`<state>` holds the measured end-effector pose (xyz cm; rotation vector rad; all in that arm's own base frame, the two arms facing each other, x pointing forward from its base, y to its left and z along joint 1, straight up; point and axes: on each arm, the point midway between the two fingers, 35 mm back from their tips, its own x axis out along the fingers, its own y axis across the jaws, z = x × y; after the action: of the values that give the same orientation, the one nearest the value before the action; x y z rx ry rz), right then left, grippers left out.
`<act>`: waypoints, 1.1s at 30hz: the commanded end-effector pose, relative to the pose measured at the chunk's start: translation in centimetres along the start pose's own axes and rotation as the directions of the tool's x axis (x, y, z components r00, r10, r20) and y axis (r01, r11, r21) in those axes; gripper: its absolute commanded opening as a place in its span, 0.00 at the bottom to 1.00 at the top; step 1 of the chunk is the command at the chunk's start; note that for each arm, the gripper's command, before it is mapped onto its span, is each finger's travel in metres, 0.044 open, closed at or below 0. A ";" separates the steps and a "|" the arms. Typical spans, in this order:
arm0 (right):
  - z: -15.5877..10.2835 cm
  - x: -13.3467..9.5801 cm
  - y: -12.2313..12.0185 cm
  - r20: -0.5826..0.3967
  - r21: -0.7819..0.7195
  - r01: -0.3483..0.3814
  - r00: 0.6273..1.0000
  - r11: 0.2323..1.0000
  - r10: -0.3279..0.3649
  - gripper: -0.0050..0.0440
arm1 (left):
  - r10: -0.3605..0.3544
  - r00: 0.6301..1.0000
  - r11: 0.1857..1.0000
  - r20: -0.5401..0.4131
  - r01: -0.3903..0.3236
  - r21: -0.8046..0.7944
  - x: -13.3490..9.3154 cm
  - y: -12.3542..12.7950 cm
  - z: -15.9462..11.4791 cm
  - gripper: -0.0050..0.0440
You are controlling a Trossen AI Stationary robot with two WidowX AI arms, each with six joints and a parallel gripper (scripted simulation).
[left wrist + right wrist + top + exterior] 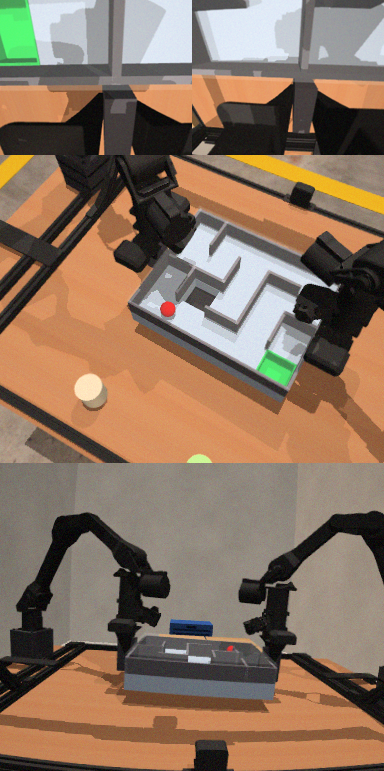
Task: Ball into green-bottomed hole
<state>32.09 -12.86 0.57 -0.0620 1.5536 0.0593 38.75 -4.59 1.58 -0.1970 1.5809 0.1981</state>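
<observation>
One red ball (167, 308) (230, 648) sits in the maze board (207, 346) (200, 686) (75, 81) (244, 73), near the corner at the right arm's end and close to a long outer wall. The green-bottomed hole (276, 368) (17, 38) lies at the left arm's end, with no ball in it; a black hole (202, 298) opens between inner walls, near the ball. The board's long axis runs from arm to arm, its body raised off the counter (165, 415) (165, 750) and dipping slightly toward the left arm. The left fingers (327, 355) (121, 655) and right fingers (131, 255) (276, 660) are each closed on a grey end tab (119, 121) (304, 107). Only the exterior view shows a blue box (191, 627); only the top view shows a cream cylinder (91, 390).
</observation>
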 end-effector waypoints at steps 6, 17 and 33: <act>-0.5 0.5 0.0 0.029 0.000 -0.005 1.000 1.000 0.005 0.14 | -0.006 1.000 1.000 -0.027 0.006 0.000 -0.7 0.0 0.4 0.14; -0.1 -1.3 0.0 -0.063 0.000 -0.004 0.998 1.000 0.004 0.14 | -0.004 0.998 1.000 0.066 0.004 0.000 1.1 0.0 0.0 0.14; -0.3 -0.3 0.0 -0.012 0.000 -0.003 1.000 1.000 0.003 0.14 | -0.003 1.000 1.000 0.015 0.003 0.000 0.1 0.0 0.3 0.14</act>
<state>32.36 -12.88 1.35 -0.0662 1.5770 0.0546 38.46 -4.59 0.73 -0.1889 1.5578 0.2037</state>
